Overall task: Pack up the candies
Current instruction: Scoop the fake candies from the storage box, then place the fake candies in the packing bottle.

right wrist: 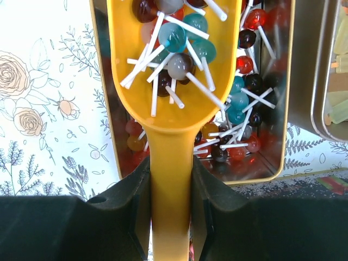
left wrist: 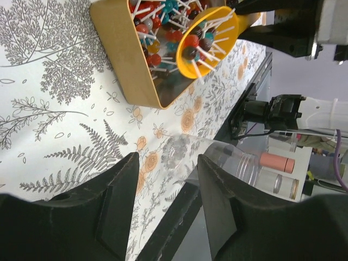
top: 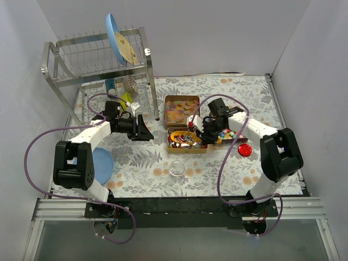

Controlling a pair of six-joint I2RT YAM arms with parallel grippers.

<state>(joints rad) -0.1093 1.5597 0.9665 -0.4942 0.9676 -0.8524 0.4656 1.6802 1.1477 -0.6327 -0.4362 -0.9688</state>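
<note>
The candies here are small round lollipops on white sticks point(right wrist: 247, 92), lying in a gold tin point(top: 186, 142). My right gripper point(right wrist: 170, 168) is shut on the handle of an orange scoop point(right wrist: 171, 70). The scoop is held over the tin with several lollipops point(right wrist: 179, 38) in its bowl. A second gold tin point(top: 181, 107) behind it holds pale multicoloured pieces. A small clear jar point(top: 176, 168) stands in front of the tins, and it also shows in the left wrist view as the jar point(left wrist: 239, 163). My left gripper point(top: 145, 132) hangs open and empty, left of the tins, above the tablecloth.
A round red lid point(top: 244, 149) lies by the right arm, with bright multicoloured sweets point(top: 229, 132) beside it. A blue plate point(top: 102, 163) sits at the near left. A metal dish rack point(top: 100, 60) with a blue plate stands at the back left.
</note>
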